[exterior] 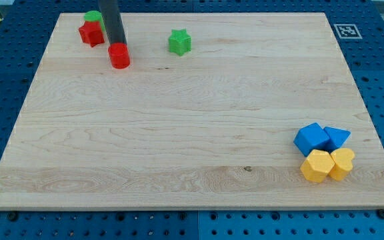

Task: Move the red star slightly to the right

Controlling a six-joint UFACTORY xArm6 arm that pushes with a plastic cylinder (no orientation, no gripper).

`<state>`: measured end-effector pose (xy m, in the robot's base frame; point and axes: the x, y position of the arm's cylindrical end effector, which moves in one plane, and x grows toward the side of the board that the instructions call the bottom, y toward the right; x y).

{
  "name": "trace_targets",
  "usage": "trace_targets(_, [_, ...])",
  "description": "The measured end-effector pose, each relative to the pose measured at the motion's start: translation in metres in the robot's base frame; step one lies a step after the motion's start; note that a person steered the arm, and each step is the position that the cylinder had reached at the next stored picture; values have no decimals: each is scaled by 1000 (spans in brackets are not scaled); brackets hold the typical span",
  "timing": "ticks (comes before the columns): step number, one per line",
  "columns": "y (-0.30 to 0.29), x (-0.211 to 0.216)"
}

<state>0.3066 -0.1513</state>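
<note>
At the view's top left of the wooden surface (179,133), the red star (91,33) sits touching a green block (94,16) just behind it. Just right of the star, my tip (119,45), a bare rod with no jaws, meets the red cylinder (119,57). Further right stands a green star (179,42); at the bottom right cluster a blue cube (311,138), a blue triangular block (337,137), a yellow hexagon (316,166) and a yellow heart (343,163).

My tip (119,45) low on the board, rod upright above.

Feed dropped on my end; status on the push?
My tip hidden behind red cylinder. Red star to the view's left. Green block behind star.
</note>
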Motion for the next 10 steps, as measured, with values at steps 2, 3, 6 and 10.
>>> trace_targets(2, [-71, 30])
trace_targets(3, [-117, -19])
trace_targets(6, [-104, -45])
trace_targets(10, [-33, -51])
